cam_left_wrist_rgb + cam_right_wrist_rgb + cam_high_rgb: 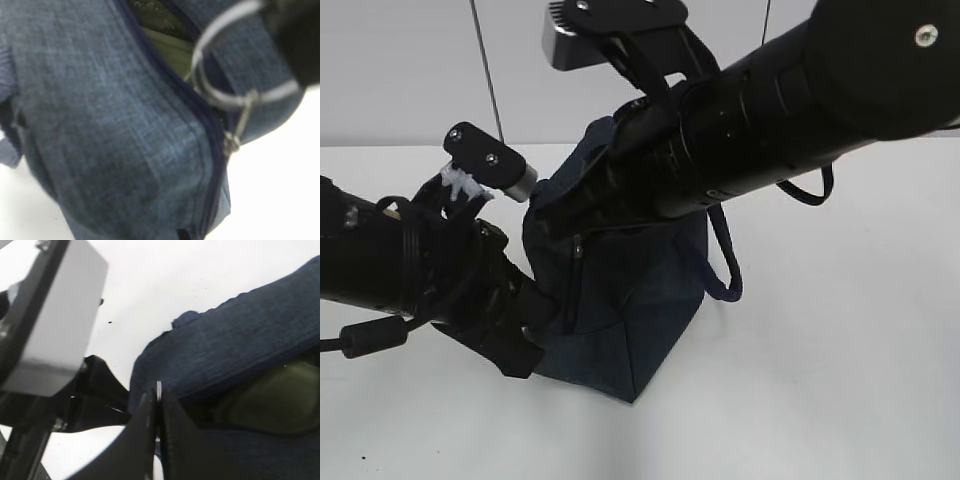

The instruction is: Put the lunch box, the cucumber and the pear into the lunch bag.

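The dark navy fabric lunch bag (620,300) is standing upright on the white table (840,380), with one loop handle (725,270) hanging down its right side. Both arms are crowding it, and neither the cucumber nor the pear is showing on the table in any view.

The left claw (525,335) is pressing against the bag's lower left flank. Its tips are hidden in the exterior view and out of frame in the left wrist view; by all signs the jaws are standing closed, and I cannot tell whether they are pinching fabric.

The right claw (157,405) is sitting at the bag's upper rim with jaws closed together, a thin pale sliver clamped between them. This is probably the metal ring pull (225,65), though that is unconfirmed.

Key relation: the zipper line (200,125) is running along the top of the bag, its long axis going from the near left corner toward the far right. The right claw is nearer to the pull than the left.

The gap is partly open. A pale sage-green surface (172,47) is showing inside, likely the lunch box lid. A dull olive shape (270,405) is lying just below the right claw, too blurred to identify.
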Motion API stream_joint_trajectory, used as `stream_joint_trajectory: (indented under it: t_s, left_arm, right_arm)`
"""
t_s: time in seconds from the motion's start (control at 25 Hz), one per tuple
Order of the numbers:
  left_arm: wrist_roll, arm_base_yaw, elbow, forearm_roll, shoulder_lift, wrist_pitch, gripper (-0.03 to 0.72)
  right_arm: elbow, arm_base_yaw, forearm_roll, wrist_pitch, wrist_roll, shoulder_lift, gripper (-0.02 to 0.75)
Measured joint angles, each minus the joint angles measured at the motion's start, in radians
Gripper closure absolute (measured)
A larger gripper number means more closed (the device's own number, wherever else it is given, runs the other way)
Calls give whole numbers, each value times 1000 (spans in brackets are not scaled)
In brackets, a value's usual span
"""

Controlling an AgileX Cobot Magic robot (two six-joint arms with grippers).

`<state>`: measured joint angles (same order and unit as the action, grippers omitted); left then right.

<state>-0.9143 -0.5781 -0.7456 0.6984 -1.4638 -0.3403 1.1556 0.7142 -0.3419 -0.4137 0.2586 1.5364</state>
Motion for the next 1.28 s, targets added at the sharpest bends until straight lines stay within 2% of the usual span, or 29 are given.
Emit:
stream_joint_trajectory:
  t_s: [0.28,0.88,1.0,1.12,1.16,1.28]
  left_arm:
    - [0,0,61,19,0,30,701]
    - [0,1,69,78,0,37,693]
    - [0,2,69,95,0,22,591]
    - [8,2,74,100,11,-1,402]
    - [10,2,76,100,20,-11,363]
    - [13,2,80,99,65,-9,310]
  right_arm:
    - [20,-82,0,35,30,23,732]
    - [94,-129,19,60,62,139,732]
    - [97,-129,19,60,62,139,732]
    - [99,-130,22,60,62,139,732]
    - [99,-131,26,58,63,139,732]
    - [101,-132,28,58,66,139,732]
